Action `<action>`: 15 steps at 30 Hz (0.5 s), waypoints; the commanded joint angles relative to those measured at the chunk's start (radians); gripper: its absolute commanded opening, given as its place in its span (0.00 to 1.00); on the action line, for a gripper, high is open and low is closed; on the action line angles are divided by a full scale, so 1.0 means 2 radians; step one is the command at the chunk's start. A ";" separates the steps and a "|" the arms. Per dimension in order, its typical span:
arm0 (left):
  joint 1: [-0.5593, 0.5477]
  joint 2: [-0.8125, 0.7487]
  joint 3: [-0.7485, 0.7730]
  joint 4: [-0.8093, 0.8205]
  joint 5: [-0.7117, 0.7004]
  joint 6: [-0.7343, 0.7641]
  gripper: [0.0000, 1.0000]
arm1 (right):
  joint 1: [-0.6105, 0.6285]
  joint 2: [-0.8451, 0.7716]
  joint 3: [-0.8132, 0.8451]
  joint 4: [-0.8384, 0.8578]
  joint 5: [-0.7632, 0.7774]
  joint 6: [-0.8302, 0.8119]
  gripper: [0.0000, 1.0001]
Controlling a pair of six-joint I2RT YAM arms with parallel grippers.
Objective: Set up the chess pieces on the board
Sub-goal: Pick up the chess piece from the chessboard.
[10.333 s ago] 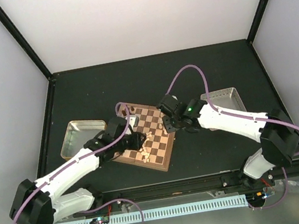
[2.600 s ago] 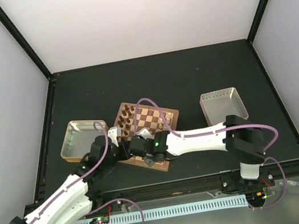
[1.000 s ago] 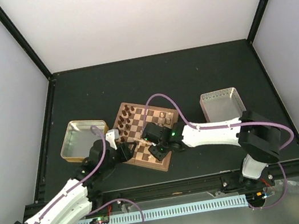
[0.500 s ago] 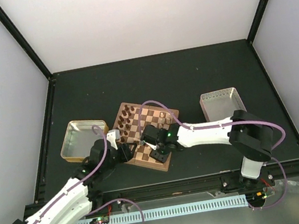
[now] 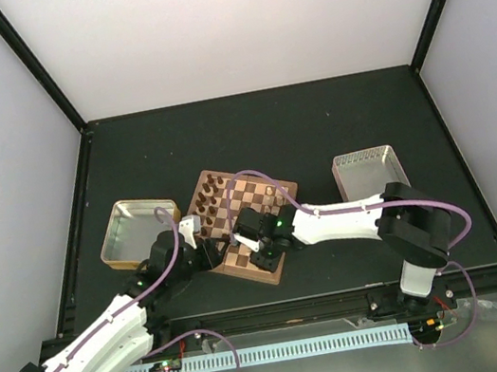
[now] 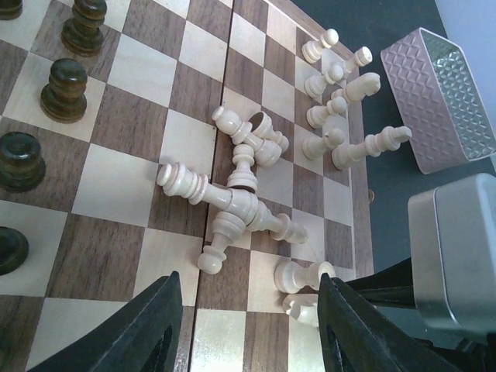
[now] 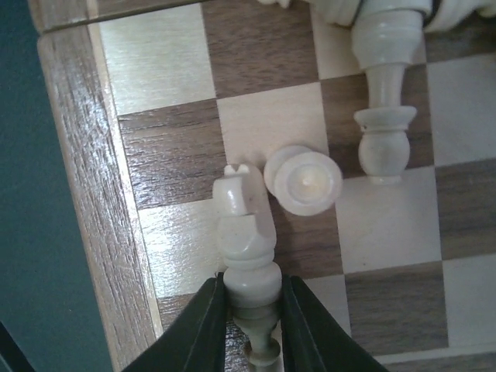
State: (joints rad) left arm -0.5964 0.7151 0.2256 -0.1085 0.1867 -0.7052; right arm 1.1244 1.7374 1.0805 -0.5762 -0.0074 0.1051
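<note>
The board lies in the middle of the table, with dark chessmen standing along its left side. Several cream chess pieces lie in a heap on it, and a few more stand near its far edge. My right gripper is shut on one lying cream piece beside the board's rim. A round-ended cream piece touches that piece. My left gripper hangs open above the board, nothing between its fingers. From above, the left gripper and right gripper are close together at the board's near corner.
A gold tin tray sits left of the board. A pinkish-grey tray sits to its right and shows again as the tray in the left wrist view. The right arm's cable arches over the board.
The right gripper has shifted left and down over the board's near corner, and its jaws have closed on a lying cream piece. The left arm has drawn back left and toward the near side.
</note>
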 commanded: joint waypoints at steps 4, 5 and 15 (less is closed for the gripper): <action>0.003 0.006 0.002 0.028 0.029 -0.049 0.51 | 0.001 -0.011 -0.012 0.007 -0.022 -0.016 0.13; 0.003 0.008 -0.005 0.039 0.033 -0.060 0.51 | 0.002 -0.017 -0.016 0.013 -0.023 -0.016 0.12; 0.003 0.029 -0.008 0.124 0.129 -0.093 0.58 | 0.001 -0.112 -0.084 0.115 -0.042 0.004 0.11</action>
State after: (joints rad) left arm -0.5964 0.7570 0.1989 0.0418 0.3382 -0.8570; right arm 1.1244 1.5887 0.9508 -0.4694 -0.0711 0.0887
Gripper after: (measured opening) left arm 0.570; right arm 0.136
